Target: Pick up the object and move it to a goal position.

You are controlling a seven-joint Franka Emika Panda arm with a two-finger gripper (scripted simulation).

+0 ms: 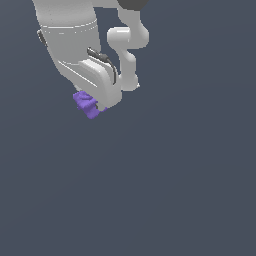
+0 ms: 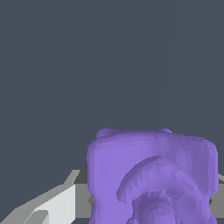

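Observation:
The object (image 1: pixel 86 104) is a small purple lumpy piece that pokes out from under the white hand at the exterior view's upper left. My gripper (image 1: pixel 96 106) is down over it, and the hand hides most of the fingers there. In the wrist view the object (image 2: pixel 148 166) fills the space between the fingers, its raised knob facing the camera. One finger (image 2: pixel 57 205) presses one side and a sliver of the other finger (image 2: pixel 217 192) meets the opposite side, so the gripper (image 2: pixel 151 199) is shut on the object.
Behind and all around is a plain dark grey-blue surface (image 1: pixel 165 180). The white arm links (image 1: pixel 127 45) rise toward the top of the exterior view.

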